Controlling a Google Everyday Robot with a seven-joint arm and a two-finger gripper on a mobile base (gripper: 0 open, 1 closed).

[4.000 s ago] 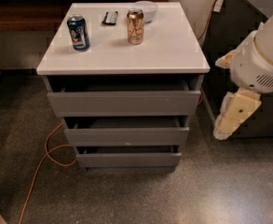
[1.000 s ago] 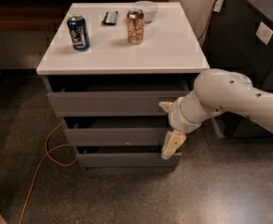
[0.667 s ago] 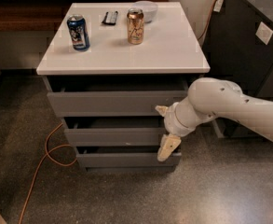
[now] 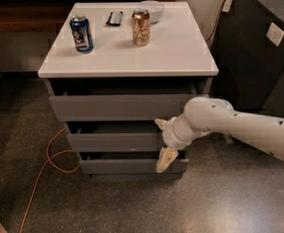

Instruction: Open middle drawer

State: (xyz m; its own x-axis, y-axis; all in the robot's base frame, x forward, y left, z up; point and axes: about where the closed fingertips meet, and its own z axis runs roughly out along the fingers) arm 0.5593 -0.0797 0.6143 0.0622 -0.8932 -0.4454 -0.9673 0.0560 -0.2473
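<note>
cream fingers (image 4: 166, 160): spread wide with nothing between them. One tip pokes up toward the dark gap above the middle drawer, the other hangs down over the bottom drawer (image 4: 122, 166).
gripper (image 4: 162, 141): still in the air short of the right-hand part of the middle drawer's front. How far off it, honestly can't tell.
what changed: a few secs ago the arm was parked off to the right of the cabinet. Over the last second it's been sliding left along the fronts and has dropped a little.
middle drawer (image 4: 112, 142): second of three grey fronts under the white tabletop (image 4: 180, 52), flat with no handle. Sits the same as before, so no pull yet.
arm (image 4: 238, 125): white, comes in low from the right.
top drawer (image 4: 117, 107): just above the wrist, untouched.
on top: blue can (image 4: 81, 33), copper can (image 4: 141, 26), white bowl (image 4: 151, 8), none of them have budged.
floor: orange cable (image 4: 49, 164) loops on the left, well clear.
what it means: the reach is still going and the actual opening hasn't started. My guess is the upper finger needs to catch the top edge of that front, then pull straight out. With no handle, a slip is the worry.
</note>
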